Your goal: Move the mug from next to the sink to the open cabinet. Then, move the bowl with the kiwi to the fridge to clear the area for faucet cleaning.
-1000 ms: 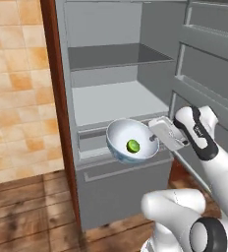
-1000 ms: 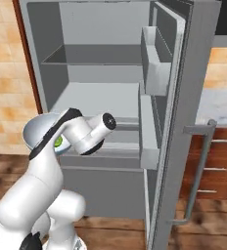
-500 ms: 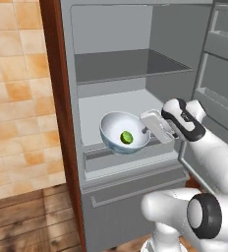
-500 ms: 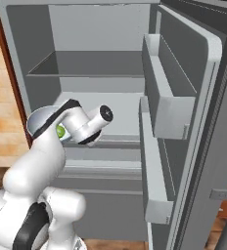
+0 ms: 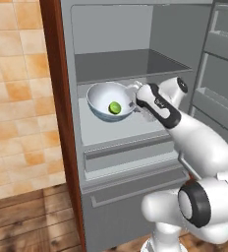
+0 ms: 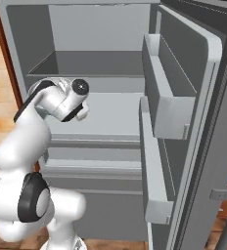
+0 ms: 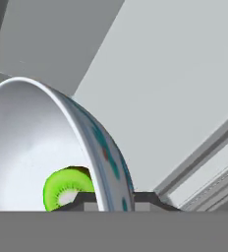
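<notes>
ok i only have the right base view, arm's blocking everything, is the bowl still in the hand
Observer: Yes. In the hand view the hand is shut on the bowl, one finger on each side of its rim.
Operator: kiwi still inside
Observer: Yes, the kiwi lies in the bowl's bottom, seen from the left base view.
Operator: is it in the fridge yet
Observer: The left base view shows the bowl just under the upper shelf, above the lower shelf of the fridge. Whether it touches that shelf I cannot tell.
Operator: is it level
Observer: No, it is tilted, its opening turned partly toward the left base camera.
</notes>
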Tool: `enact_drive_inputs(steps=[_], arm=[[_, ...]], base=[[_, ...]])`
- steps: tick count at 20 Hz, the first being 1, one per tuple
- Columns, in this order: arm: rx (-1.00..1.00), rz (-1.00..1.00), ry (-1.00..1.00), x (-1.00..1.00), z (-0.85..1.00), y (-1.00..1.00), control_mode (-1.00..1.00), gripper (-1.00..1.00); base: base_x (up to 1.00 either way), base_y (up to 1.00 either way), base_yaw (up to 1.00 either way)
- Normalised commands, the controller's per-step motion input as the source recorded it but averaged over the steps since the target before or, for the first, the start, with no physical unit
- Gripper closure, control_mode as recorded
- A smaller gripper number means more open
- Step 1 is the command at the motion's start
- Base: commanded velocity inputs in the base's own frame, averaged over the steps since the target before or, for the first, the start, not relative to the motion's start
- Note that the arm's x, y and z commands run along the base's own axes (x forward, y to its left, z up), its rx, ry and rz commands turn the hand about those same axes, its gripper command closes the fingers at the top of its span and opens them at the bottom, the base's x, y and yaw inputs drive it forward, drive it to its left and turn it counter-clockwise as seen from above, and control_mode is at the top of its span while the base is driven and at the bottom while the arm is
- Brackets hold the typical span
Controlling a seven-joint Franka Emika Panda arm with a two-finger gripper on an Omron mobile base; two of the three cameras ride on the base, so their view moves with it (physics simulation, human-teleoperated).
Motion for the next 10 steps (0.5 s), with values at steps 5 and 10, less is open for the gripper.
enact_drive_inputs(steps=[5, 10], arm=[[0.03, -0.40, -0.07, 0.00, 1.00, -0.31, -1.00, 1.00], [0.08, -0.31, -0.05, -0.21, 0.90, -0.42, -1.00, 1.00]], base=[[0.00, 0.00, 0.00], [0.00, 0.00, 0.00]])
